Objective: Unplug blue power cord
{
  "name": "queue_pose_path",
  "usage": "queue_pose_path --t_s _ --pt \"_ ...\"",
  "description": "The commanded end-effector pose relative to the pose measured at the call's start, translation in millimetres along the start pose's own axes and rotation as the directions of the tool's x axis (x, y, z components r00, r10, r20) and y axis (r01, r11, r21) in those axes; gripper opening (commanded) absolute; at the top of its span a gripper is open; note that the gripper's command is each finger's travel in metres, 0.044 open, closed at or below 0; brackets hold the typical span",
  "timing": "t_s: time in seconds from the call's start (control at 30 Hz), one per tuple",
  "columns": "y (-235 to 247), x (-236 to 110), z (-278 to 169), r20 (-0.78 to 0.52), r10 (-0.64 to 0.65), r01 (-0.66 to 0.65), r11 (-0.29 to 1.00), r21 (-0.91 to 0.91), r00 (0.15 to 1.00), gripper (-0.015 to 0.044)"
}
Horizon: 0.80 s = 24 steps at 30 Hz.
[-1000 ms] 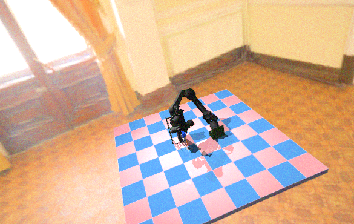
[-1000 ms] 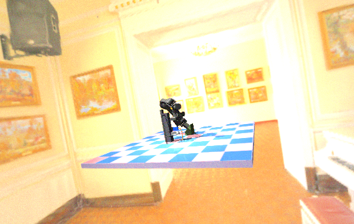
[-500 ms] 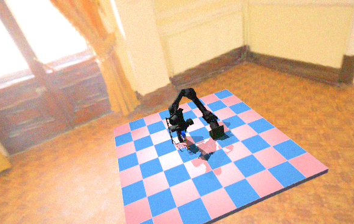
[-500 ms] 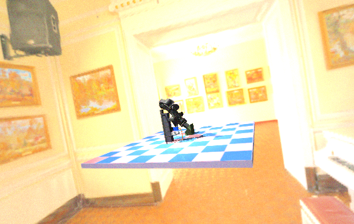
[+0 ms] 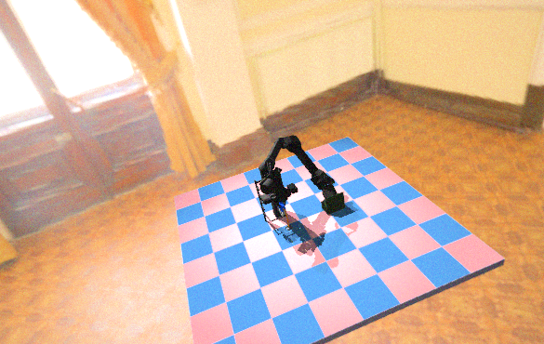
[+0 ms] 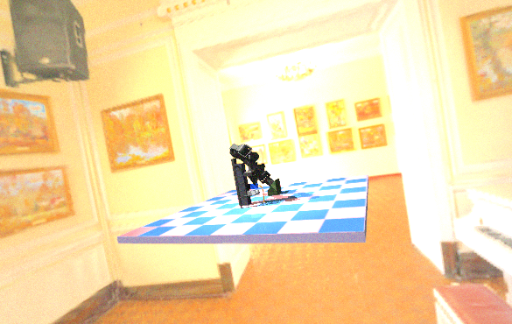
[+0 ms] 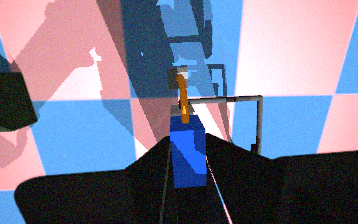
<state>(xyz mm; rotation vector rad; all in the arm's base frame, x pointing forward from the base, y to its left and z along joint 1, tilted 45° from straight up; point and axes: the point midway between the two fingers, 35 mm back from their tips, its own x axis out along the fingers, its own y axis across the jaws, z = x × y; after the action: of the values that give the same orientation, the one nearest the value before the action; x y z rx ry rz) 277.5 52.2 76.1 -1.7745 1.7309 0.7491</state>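
In the wrist view the blue plug (image 7: 187,150) sits upright between my two dark fingers, with an orange cord (image 7: 182,95) running from its top to a small grey end piece (image 7: 180,75). My gripper (image 7: 187,140) (image 5: 281,207) (image 6: 255,190) is closed around the plug, with the fingers against its sides. A thin grey wire frame (image 7: 259,120) stands just to the right of the plug. In the exterior view a dark upright bar (image 6: 239,184) stands right beside the gripper. I cannot clearly make out the power strip's sockets. The plug shows only as a small blue speck in the top view (image 5: 283,206).
The arm's dark green base (image 5: 333,203) (image 6: 275,186) (image 7: 0,102) stands on the pink and blue checkered platform (image 5: 385,260) (image 6: 301,223), to the right of the gripper. The platform's edges are far from the gripper. The arm's shadow falls on the tiles nearby.
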Motion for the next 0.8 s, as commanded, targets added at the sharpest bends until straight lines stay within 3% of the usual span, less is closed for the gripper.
queue_pose_path --t_s 0.0,0.2,0.77 --pt "0 0 0 0.0 -0.002 0.002 1.0 0.003 1.0 0.0035" --pt "0 0 0 0.0 -0.002 0.002 1.0 0.003 1.0 0.0" --pt "-2 -1 25 0.002 -0.002 0.002 1.0 0.0 1.0 0.0"
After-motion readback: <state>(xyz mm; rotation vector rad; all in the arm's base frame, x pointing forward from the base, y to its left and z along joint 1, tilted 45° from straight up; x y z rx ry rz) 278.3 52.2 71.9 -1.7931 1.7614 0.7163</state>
